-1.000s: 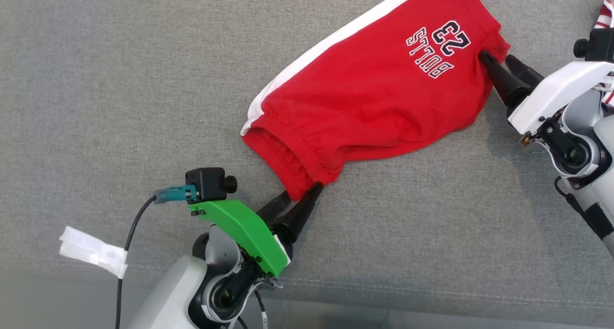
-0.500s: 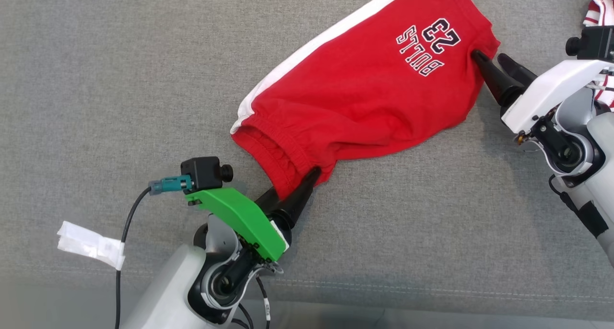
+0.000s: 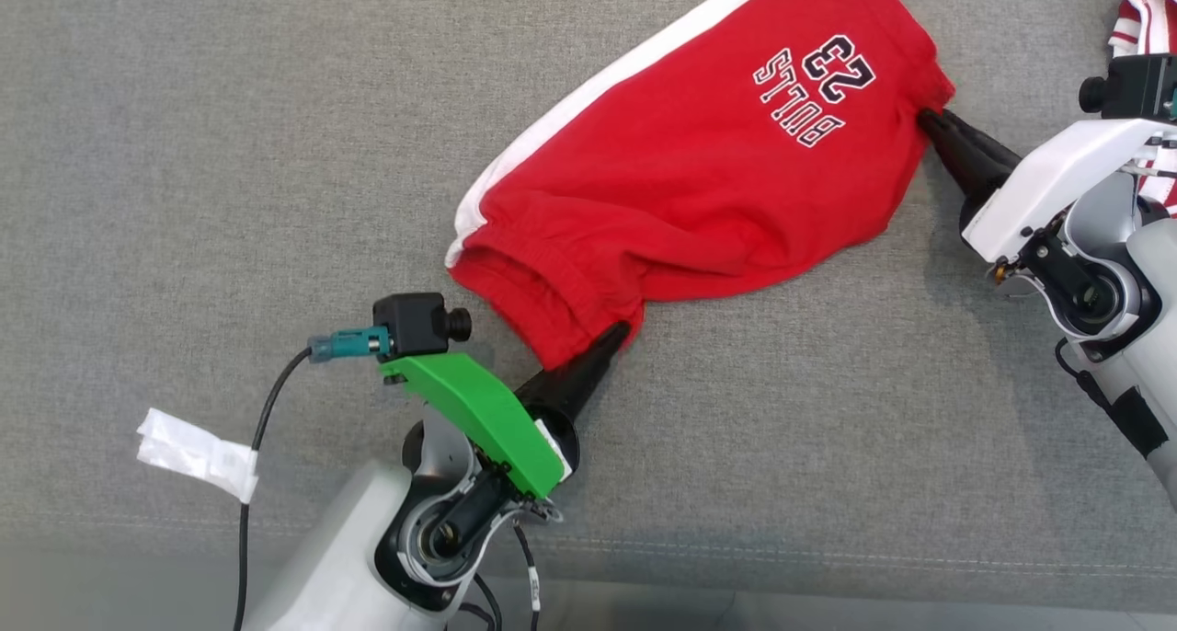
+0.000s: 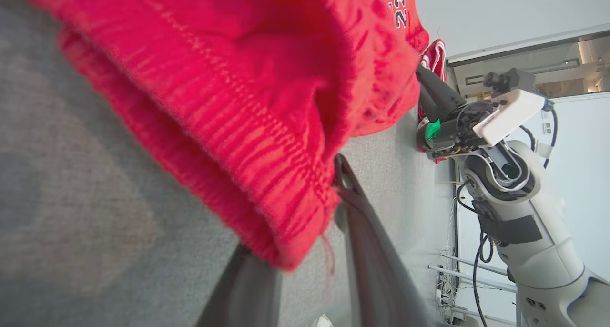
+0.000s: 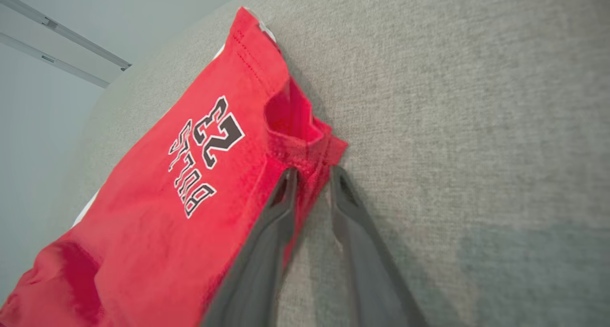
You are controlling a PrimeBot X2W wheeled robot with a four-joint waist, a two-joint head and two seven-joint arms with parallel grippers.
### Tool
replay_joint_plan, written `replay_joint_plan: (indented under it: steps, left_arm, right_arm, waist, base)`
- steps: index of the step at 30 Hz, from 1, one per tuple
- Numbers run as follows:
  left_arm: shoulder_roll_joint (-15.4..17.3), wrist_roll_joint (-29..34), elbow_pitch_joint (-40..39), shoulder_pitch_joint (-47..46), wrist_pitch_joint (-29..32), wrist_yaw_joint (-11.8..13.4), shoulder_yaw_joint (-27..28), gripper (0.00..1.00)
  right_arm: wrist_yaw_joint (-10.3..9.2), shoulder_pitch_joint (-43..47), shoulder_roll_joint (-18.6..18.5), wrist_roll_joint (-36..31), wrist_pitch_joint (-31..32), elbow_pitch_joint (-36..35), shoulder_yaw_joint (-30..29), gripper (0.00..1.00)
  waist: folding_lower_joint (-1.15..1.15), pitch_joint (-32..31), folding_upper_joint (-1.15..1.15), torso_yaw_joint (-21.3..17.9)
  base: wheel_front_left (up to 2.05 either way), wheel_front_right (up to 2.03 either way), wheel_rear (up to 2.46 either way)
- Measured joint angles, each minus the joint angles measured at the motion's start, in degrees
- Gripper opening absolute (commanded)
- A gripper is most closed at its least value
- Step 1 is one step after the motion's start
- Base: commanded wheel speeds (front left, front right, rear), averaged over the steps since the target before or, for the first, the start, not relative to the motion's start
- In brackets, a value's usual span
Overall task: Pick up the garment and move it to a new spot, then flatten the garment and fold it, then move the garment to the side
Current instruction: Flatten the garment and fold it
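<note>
The garment [image 3: 699, 180] is a pair of red shorts with a white side stripe and a "BULLS 23" print, lying slantwise on the grey fabric surface [image 3: 230, 153]. My left gripper [image 3: 611, 338] is shut on the near corner of the ribbed waistband. In the left wrist view, the waistband edge [image 4: 286, 231] sits pinched in my left gripper [image 4: 305, 212]. At the far right, my right gripper [image 3: 931, 120] is shut on the hem corner beside the print. The right wrist view shows that gripper [image 5: 312, 174] with the red corner [image 5: 310, 148] nipped between its tips.
A red-and-white striped cloth [image 3: 1136, 15] lies at the top right behind my right arm. A white tape tag [image 3: 193, 452] hangs on the left wrist cable. A stitched seam [image 3: 828, 557] runs along the surface's front edge.
Both grippers stood open around the garment's corners before; now each has shut on its corner. The shorts have barely shifted.
</note>
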Motion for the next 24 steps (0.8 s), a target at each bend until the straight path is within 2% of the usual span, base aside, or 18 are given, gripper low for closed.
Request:
replay_joint_plan:
  steps: [8,14,24]
  left_arm:
    - [0.0,-3.3,0.4,-1.4,1.8,-2.8,0.4,0.0]
    - [1.0,-5.5,0.7,-1.4,4.8,-4.7,0.4,0.0]
    - [5.2,-7.3,1.2,-0.8,6.9,-5.3,2.4,0.0]
  right_arm:
    - [0.34,0.0,-0.1,0.3,0.5,0.8,-0.3,0.0]
    - [1.49,0.0,0.1,2.3,0.5,1.2,-0.9,0.0]
    - [2.85,0.7,0.5,3.8,0.5,1.2,-1.3,0.0]
  waist:
    - [0.0,-0.6,0.0,0.2]
    - [0.0,-1.1,0.0,0.3]
    - [0.0,-1.9,0.0,0.1]
  base:
    - [0.0,0.0,0.0]
    - [0.0,0.0,0.0]
    - [0.0,0.0,0.0]
